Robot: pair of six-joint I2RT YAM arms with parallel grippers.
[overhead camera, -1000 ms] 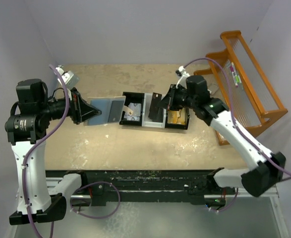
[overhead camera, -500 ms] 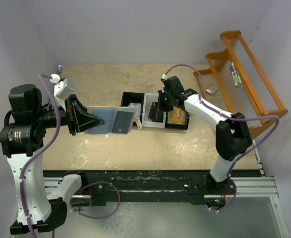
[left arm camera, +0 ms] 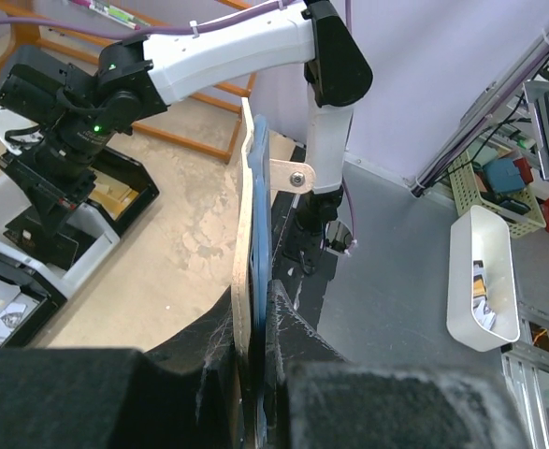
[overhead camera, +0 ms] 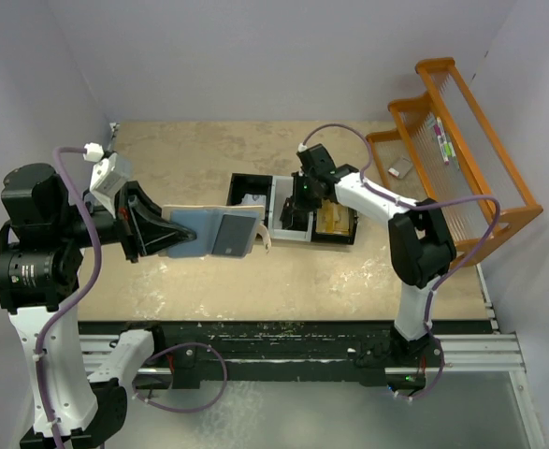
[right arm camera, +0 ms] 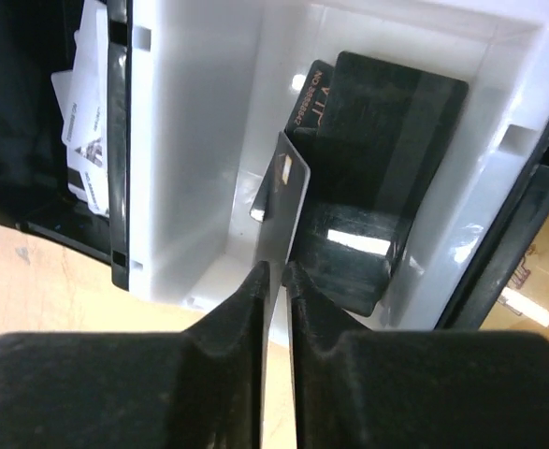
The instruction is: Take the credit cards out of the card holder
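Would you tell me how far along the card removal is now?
Done: the tray holds dark cards in its white middle compartment, pale ones in its left. In hand: the right gripper is letting go of a card in the middle compartment; the left gripper grips the card holder. Remaining: a dark panel on the holder may be another card.

Right wrist view: a glossy black plastic card, partly covered by another black card in the white middle tray compartment, carries a line of small reddish print along its edge. The line begins "NO" and continues in digits, apparently eights. Larger pale capitals beside it cannot be read with certainty. The white cards in the adjoining black compartment bear dark print too small to read. Top view: the green-and-pink strip label on the orange slatted rack is illegible.
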